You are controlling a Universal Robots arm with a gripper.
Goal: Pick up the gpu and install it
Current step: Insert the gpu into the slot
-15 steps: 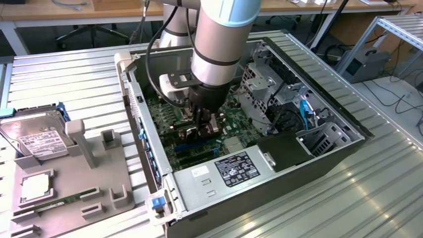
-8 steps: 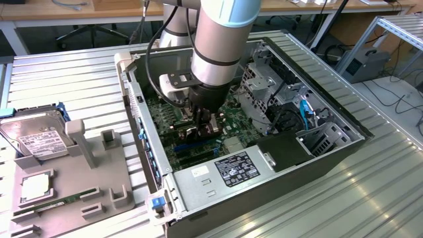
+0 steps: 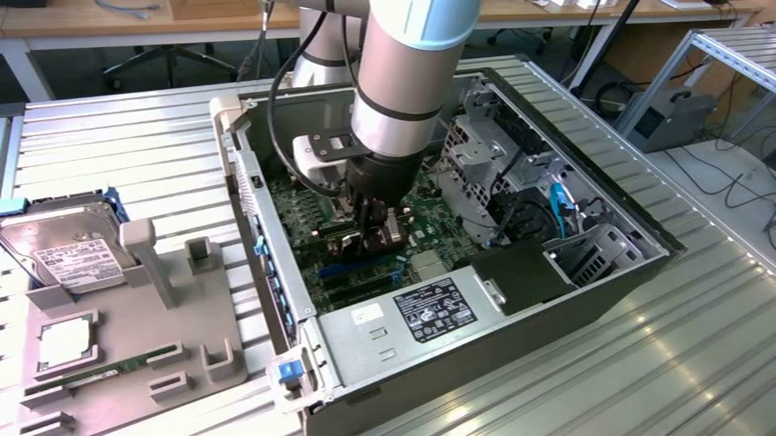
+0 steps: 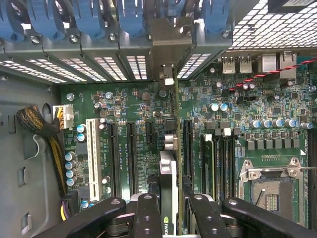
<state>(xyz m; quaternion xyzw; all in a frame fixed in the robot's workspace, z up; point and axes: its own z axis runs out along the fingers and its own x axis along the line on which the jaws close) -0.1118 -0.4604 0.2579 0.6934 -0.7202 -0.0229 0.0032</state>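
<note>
Green motherboard [image 4: 148, 114] dotted with silver-topped capacitors and crossed by black slots plus one white slot [image 4: 92, 157], blue clips [image 4: 131, 17] along the wrist frame's top, black gripper [image 4: 168, 213] clasping the black-and-silver gpu [image 4: 168, 183], grey ribbed table [image 3: 679, 345] lower right.

A green logo mark, not fully legible, shows on the edge of the gpu [image 4: 168, 198], seen edge-on between the gripper's [image 4: 171, 208] fingers. The motherboard [image 4: 138, 148] carries tiny white silkscreen lettering beside its slots, too small to read. The power supply's label [image 3: 431, 309] bears unreadable print.
</note>
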